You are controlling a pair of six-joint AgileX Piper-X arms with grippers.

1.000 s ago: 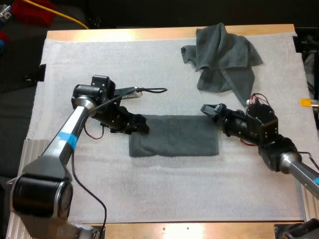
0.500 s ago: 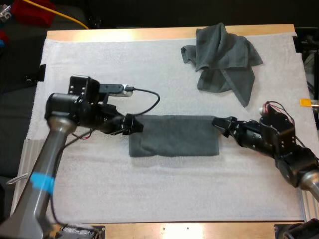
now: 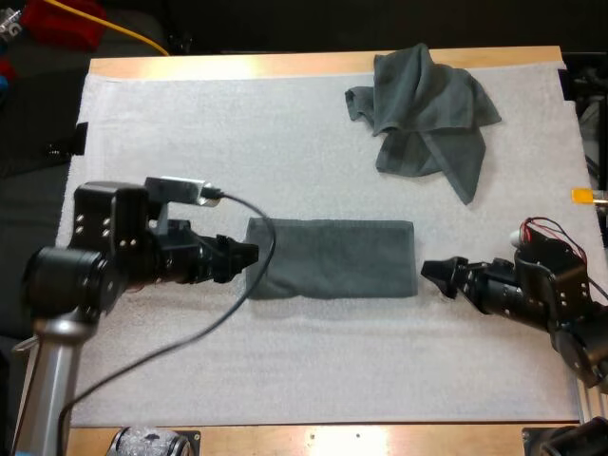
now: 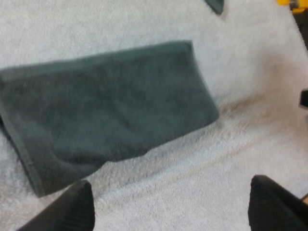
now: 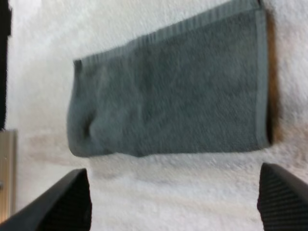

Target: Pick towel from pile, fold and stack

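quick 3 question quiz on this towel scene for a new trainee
1. True or false: the left pincer is shut on the folded towel.
2. Where is the crumpled towel? A) under the folded towel B) at the far side of the white mat, right of centre C) hanging off the table
3. Fill in: the right pincer, just off the folded towel's end, is ___.
Key: 1 false; 2 B; 3 open

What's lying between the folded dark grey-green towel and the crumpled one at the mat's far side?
Just bare white mat, seen in the high view, between the folded dark grey-green towel and the crumpled dark grey-green towel.
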